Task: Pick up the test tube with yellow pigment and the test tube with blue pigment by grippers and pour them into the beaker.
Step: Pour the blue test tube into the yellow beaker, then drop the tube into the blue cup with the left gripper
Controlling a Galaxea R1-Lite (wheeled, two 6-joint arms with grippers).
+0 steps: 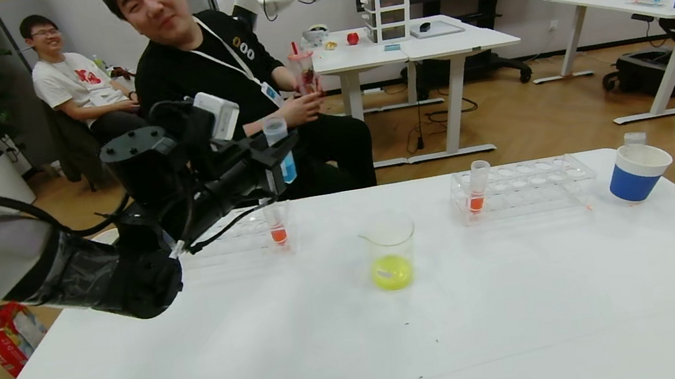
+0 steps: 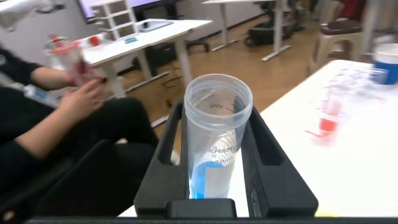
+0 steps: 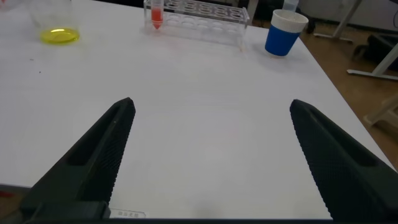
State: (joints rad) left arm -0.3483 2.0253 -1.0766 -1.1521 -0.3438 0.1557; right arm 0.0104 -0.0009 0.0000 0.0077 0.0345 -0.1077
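Observation:
My left gripper is shut on the test tube with blue pigment and holds it upright in the air, above the left rack and to the left of the beaker. In the left wrist view the tube sits between the two black fingers, with blue liquid at its bottom. The beaker stands mid-table and holds yellow liquid; it also shows in the right wrist view. No test tube with yellow pigment is in view. My right gripper is open and empty over bare table.
A left rack holds an orange-red tube. A right rack holds another orange-red tube. A blue paper cup stands at the far right. A man sits right behind the table's far edge.

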